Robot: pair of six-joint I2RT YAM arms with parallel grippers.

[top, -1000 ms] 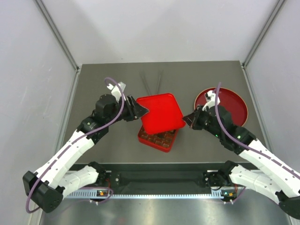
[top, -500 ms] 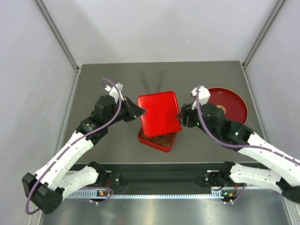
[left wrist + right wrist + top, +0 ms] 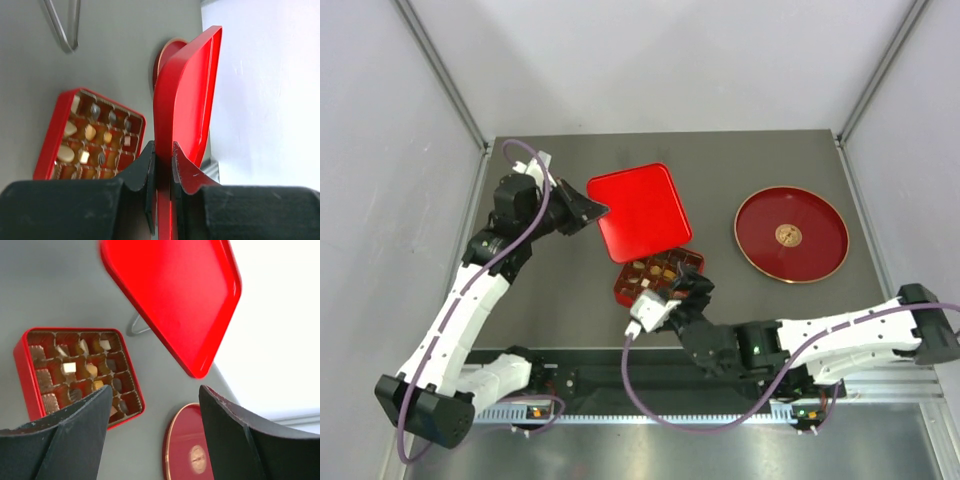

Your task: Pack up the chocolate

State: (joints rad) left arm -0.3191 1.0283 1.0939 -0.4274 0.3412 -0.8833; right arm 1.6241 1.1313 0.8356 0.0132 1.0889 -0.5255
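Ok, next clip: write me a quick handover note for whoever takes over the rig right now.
Left gripper: shut on the red lid, which is lifted clear above the tray's far edge.
Right gripper: open and empty, at the tray's near side.
The chocolate sits in the cells of the red tray; the round plate carries none.
Done: pieces are in the tray, which is uncovered.
Left: probably seat the lid on the tray.

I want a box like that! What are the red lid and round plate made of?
The red lid looks like thin glossy tin or plastic: smooth, shiny, with a raised rim. The round plate seems lacquered or glazed: dark red, gold edge and centre mark.
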